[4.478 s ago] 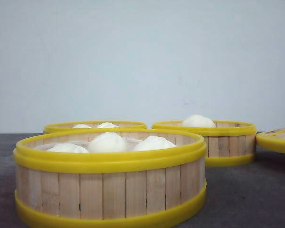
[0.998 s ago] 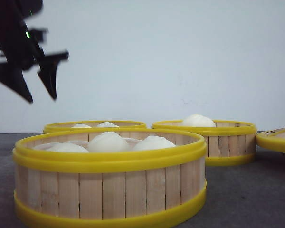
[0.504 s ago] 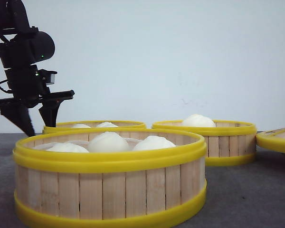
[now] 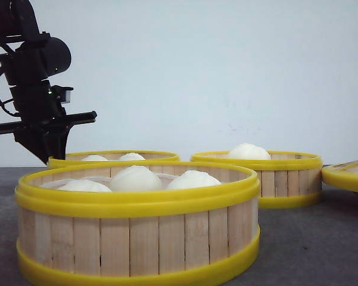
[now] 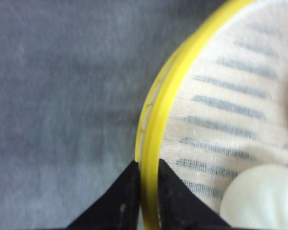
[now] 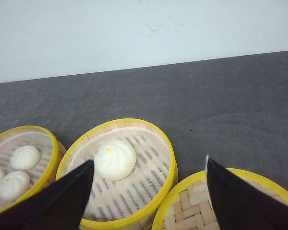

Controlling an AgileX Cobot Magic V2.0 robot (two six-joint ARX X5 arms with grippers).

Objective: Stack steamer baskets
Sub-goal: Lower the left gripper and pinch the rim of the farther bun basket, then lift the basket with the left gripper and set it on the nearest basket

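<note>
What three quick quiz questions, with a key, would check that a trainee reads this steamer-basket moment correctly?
1. True or false: the left gripper is pinching the rim of the far-left basket.
2. How many buns lie in the basket that the right wrist camera sees between the fingers of the right gripper?
A) none B) one C) three
3. Fill in: the right gripper's jaws stand ____.

Key
1. True: one finger is outside the yellow rim, the other inside.
2. B: a single bun sits in it.
3. Open: wide apart, with nothing between them.
</note>
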